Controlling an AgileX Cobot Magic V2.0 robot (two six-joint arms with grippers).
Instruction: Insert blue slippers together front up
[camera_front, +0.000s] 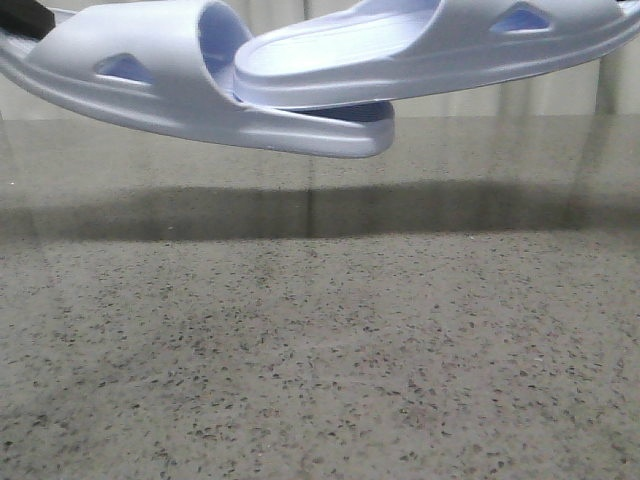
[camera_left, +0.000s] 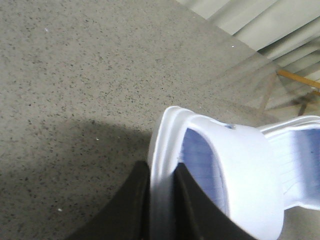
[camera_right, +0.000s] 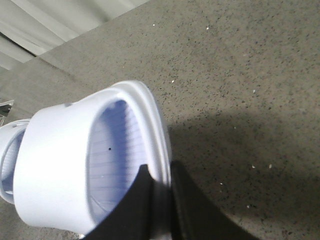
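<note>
So right now I'm holding both slippers up in the air, well above the counter (camera_front: 320, 380), one in each claw. My left claw (camera_left: 161, 200) is clenched on the rim of the left slipper (camera_front: 190, 85), one finger inside against the footbed and one outside. My right claw (camera_right: 159, 200) is doing the same thing on the right slipper (camera_front: 430, 55), pinching its rim.

In the front view the narrow end of the right slipper is already poking into the strap opening of the left slipper, resting over its footbed. So I'm judging the insertion as partly in, not seated.

What's worrying me:

- Both grips are just thin pinches on a foam rim. If I'm pushing the two together and the strap resists, the foam could squash and a slipper could twist or slide out of a claw and drop onto the counter.
- The right slipper is coming in at a slant relative to the left slipper. If that angle is off, its edge could be jamming against the strap instead of sliding under it.
- I can't tell from either wrist view how far in it really is.
</note>
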